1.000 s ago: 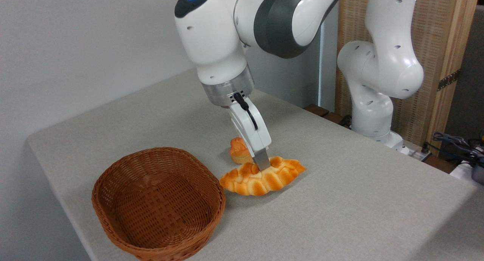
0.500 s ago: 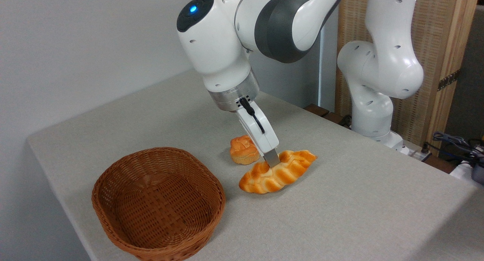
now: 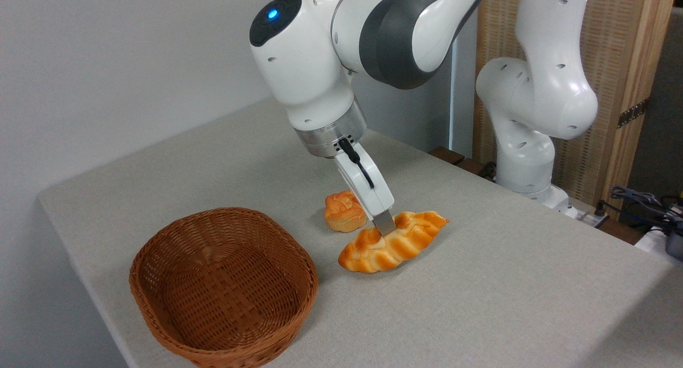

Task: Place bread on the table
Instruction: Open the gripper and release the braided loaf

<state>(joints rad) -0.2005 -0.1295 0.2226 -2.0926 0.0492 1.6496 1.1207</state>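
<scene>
The bread (image 3: 392,242) lies flat on the surface (image 3: 507,282), its long axis running from lower left up to the right, one tapered end toward the basket (image 3: 224,288) and the other pointing toward the robot's base; the tool (image 3: 384,230) comes down on it from above and slightly from the left, its visible finger meeting the loaf at about the middle of its length, on the rear side of the crest. Only one finger shows clearly (the other is hidden behind it), so I judge the tool clamped across the short width of the bread, though a slight easing of the grip cannot be ruled out from this view.

The loaf seems to rest with its full underside on the surface, so the placing looks all but done; what remains, as I read it, is to let the fingers part and lift straight up along the tool's own line, so as not to drag the loaf sideways.

The basket stands well apart to the lower left and is empty; a small round bun (image 3: 344,212) sits just behind the loaf, near the tool's left side, apparently not touching either.
</scene>
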